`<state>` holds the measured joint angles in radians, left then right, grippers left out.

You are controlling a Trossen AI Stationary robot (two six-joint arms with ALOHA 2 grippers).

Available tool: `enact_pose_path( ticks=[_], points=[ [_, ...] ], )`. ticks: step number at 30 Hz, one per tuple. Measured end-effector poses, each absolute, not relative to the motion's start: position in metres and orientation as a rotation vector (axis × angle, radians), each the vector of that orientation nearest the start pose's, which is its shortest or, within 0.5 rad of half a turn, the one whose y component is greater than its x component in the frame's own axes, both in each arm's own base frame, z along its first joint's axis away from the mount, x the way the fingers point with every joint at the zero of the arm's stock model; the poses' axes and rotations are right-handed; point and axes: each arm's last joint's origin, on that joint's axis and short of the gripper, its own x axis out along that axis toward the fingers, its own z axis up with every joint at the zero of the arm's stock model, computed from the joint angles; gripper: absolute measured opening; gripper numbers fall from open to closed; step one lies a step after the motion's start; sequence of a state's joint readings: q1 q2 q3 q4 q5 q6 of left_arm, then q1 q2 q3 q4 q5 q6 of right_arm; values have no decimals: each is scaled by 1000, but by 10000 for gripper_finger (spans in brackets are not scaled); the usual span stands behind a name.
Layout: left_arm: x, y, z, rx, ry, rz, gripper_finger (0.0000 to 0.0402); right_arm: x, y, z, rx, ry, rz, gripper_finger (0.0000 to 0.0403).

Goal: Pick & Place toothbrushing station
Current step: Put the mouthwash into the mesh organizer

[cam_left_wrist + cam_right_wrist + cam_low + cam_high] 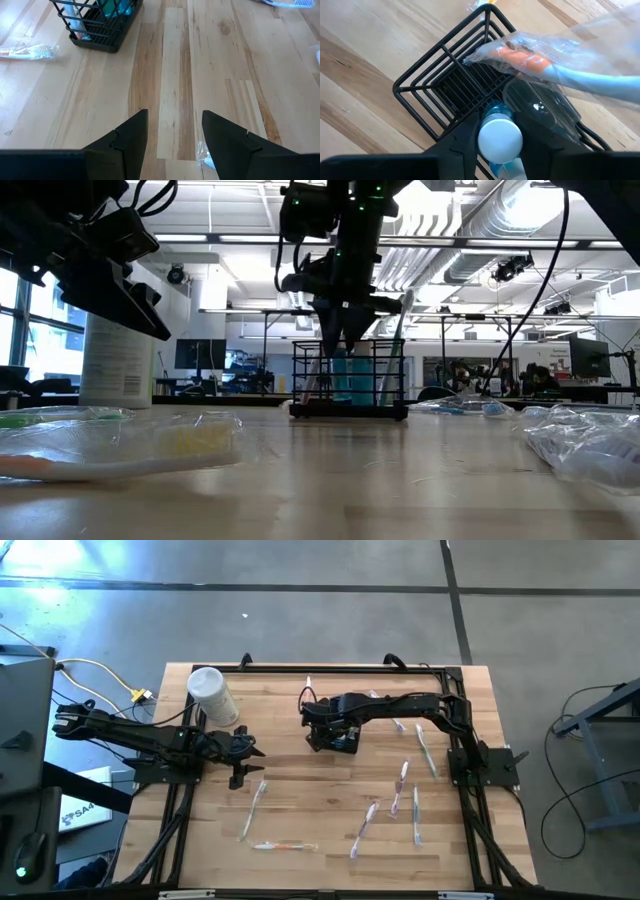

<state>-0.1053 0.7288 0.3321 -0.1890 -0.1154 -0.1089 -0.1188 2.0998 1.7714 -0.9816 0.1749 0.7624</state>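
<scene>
Right gripper (335, 736) hangs straight over the caddy (338, 738), my fingers reaching down into it on either side of a blue bottle with a white cap (500, 139), though I cannot tell whether they grip it or stand free. My right arm reaches in from the table's right edge, elbow bent, wrist turned downward; my left gripper (175, 137) waits well apart to the left, fingers apart over bare wood. Caddy sits upright mid-table, black wire, holding the bottle and a wrapped toothbrush (530, 62)
</scene>
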Motion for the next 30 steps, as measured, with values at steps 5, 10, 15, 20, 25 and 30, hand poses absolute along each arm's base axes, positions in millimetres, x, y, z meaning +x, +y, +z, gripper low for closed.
enact_pose_path(
  ticks=[5, 10, 15, 20, 25, 30],
  points=[
    [152, -13, 187, -41, 581, 42, 187, 426, -56, 216, 607, 1149, -735, 123],
    [152, -13, 187, -41, 581, 42, 187, 426, -56, 216, 606, 1149, -733, 117],
    [152, -13, 187, -41, 581, 42, 187, 426, -56, 216, 602, 1149, -731, 113],
    [152, -13, 187, -41, 581, 42, 187, 426, -56, 216, 599, 1150, -732, 118],
    [152, -13, 187, -41, 581, 41, 187, 425, -56, 219, 600, 1143, -729, 118],
    [152, -13, 187, -41, 581, 42, 187, 423, -55, 227, 606, 1126, -718, 118]
  ],
)
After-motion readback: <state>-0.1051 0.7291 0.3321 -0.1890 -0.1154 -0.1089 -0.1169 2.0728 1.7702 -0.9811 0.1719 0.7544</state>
